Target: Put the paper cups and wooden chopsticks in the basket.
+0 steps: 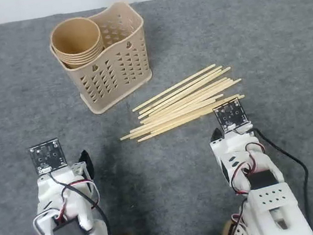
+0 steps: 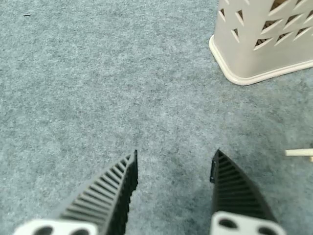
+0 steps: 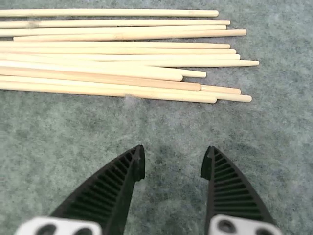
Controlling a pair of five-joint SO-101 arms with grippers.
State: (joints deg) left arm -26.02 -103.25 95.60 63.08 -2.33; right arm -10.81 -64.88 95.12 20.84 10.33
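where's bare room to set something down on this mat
Free: left of the basket, between it and the left gripper, and the far right beyond the chopsticks. Crowded: the narrow strip between chopsticks and right gripper, and the basket's half with the paper cups.
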